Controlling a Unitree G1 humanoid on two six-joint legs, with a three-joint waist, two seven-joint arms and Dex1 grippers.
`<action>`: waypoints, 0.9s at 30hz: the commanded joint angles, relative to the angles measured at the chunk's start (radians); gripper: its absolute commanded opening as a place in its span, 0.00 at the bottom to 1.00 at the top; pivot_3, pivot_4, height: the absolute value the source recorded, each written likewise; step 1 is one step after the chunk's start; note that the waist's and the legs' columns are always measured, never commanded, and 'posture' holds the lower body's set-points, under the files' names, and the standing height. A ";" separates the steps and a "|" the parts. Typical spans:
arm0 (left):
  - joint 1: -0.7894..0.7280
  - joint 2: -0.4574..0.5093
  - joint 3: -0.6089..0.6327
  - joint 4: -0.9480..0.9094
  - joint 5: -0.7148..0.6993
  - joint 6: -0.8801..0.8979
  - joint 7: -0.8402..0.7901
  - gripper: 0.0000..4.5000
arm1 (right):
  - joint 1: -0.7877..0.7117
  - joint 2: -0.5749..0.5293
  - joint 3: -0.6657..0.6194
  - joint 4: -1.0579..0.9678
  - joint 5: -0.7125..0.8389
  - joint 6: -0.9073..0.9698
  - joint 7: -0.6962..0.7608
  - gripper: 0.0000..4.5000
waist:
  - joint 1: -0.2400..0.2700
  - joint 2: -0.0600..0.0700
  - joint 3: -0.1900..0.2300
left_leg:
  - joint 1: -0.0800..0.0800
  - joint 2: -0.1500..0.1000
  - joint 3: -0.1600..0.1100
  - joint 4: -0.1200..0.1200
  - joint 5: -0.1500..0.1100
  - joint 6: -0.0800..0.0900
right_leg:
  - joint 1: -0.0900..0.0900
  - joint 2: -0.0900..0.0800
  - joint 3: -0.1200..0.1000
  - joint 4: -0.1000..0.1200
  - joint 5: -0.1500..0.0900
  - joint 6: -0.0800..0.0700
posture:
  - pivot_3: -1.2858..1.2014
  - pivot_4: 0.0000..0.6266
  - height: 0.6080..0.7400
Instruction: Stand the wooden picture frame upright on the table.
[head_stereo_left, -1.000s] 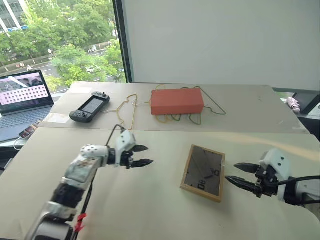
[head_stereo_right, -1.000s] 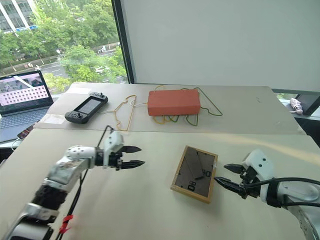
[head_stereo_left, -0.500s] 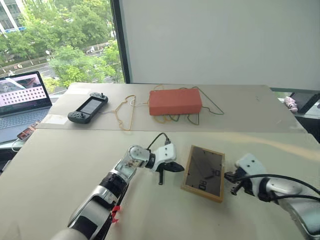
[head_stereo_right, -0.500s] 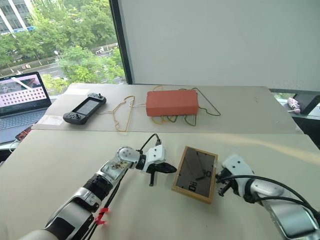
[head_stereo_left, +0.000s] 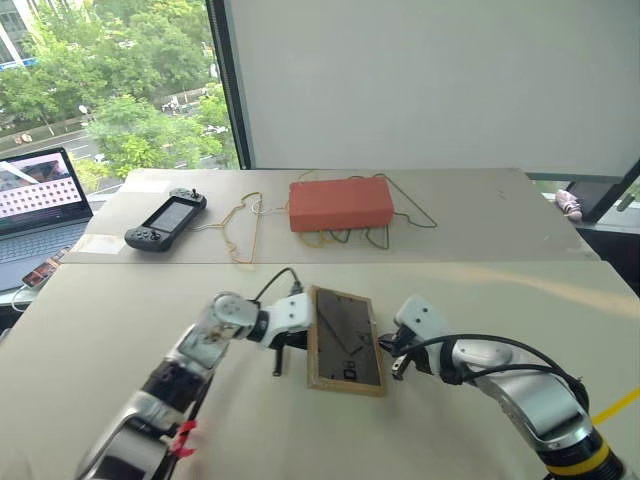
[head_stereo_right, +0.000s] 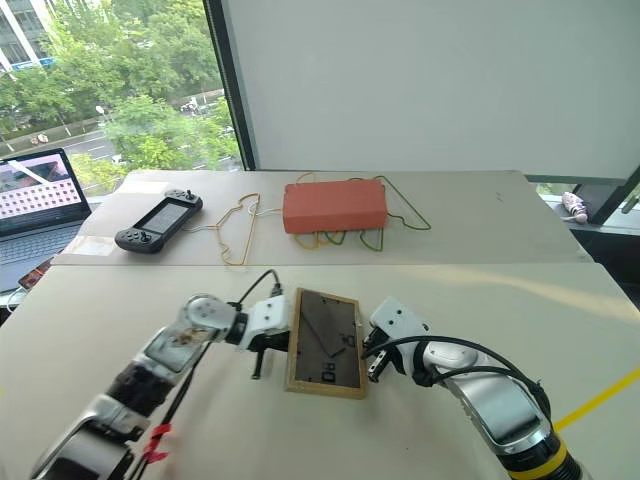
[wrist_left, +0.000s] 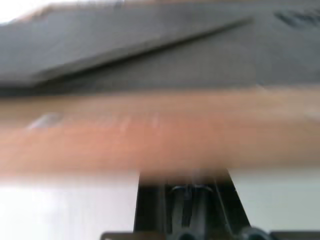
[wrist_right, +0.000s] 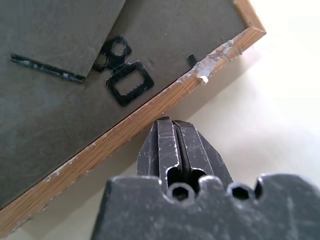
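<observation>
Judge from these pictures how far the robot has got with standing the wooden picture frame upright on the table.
Done: both hands have reached the wooden picture frame, the left hand at one long edge, the right hand at the other, both shut with fingertips at the wood. In hand: bracing the frame from both sides. Left: the frame is tilted, back up, its left edge off the table; it must be raised further and stood up.

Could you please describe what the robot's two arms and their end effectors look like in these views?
Both arms are silver-grey metal with dark joints and white wrist housings. The left end effector and the right end effector each have two black fingers, scuffed on the right one in its wrist view. A black cable loops over each wrist. The left arm has a red tag low on the forearm, and the right arm a yellow band near the elbow.
</observation>
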 joint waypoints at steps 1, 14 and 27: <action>0.110 0.141 0.057 -0.097 -0.004 0.119 -0.015 0.00 | -0.017 0.008 0.001 0.016 -0.020 -0.019 0.002 0.00 | -0.002 0.000 0.000 | 0.001 0.000 0.000 0.000 0.000 0.001 | 0.001 0.000 -0.001 0.000 0.000 0.000 | 0.52 0.24 1.00; 0.170 0.133 0.085 -0.247 -0.069 0.226 0.083 0.00 | -0.049 0.060 0.112 -0.018 0.006 0.028 0.096 0.00 | 0.007 0.000 0.000 | 0.002 0.000 0.000 -0.001 -0.001 0.001 | 0.001 0.000 -0.002 0.001 -0.001 -0.002 | 0.52 0.24 1.00; 0.239 0.334 0.158 -0.262 -0.039 0.158 0.045 0.00 | -0.004 0.002 0.025 -0.015 -0.004 0.035 0.100 0.00 | 0.009 -0.001 0.000 | 0.002 0.001 0.000 -0.002 -0.001 0.002 | 0.001 0.000 -0.004 -0.001 -0.001 -0.002 | 0.52 0.24 1.00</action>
